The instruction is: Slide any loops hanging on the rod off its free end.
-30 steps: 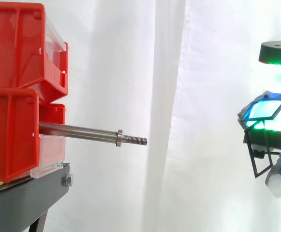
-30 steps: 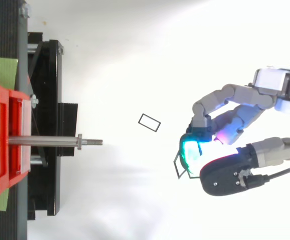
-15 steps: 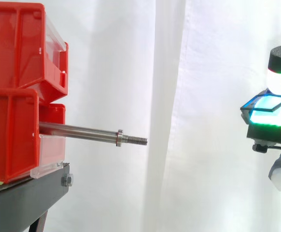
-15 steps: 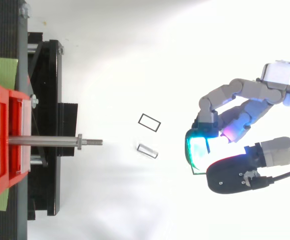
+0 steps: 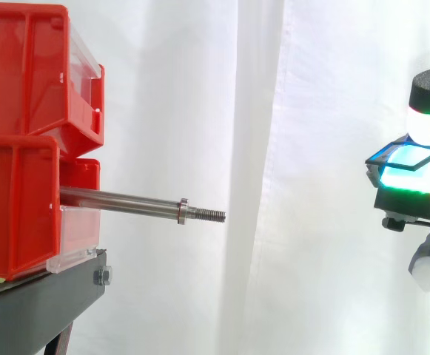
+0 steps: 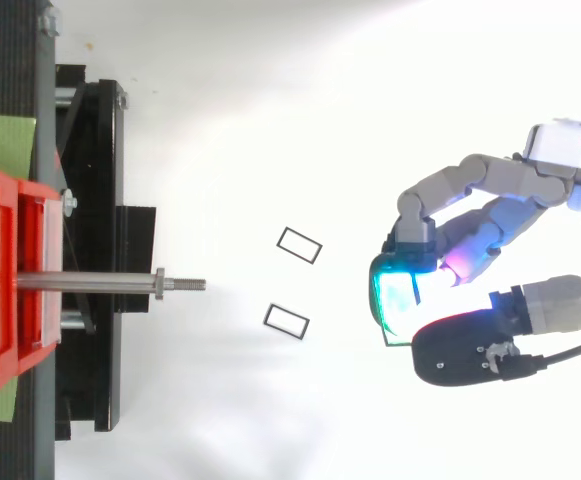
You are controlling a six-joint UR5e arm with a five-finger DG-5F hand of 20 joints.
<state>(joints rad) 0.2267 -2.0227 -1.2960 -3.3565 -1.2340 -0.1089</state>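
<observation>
Rod [image 5: 122,200] is seen jutting level to the right from the lower of the stacked red bins [image 5: 15,148], which are carried on the black stand [image 5: 37,303] at the far left. Nothing is hung on the rod: its smooth shaft, its small collar [image 5: 183,211] and its threaded free end [image 5: 211,215] are all bare. To the right of the free end, in the top view, two thin dark rectangular loops are found lying flat on the white surface [image 6: 220,420], the upper loop [image 6: 300,245] and the lower loop [image 6: 286,321] near each other but apart, and neither is touched by the rod or the hand. Farther right, well clear of the rod, the hand [image 6: 490,225] is held with its fingers curled, and a third loop [image 5: 385,153] is pinched between its glowing cyan and green pads [image 5: 411,177], at about the height of the rod or slightly above it.
</observation>
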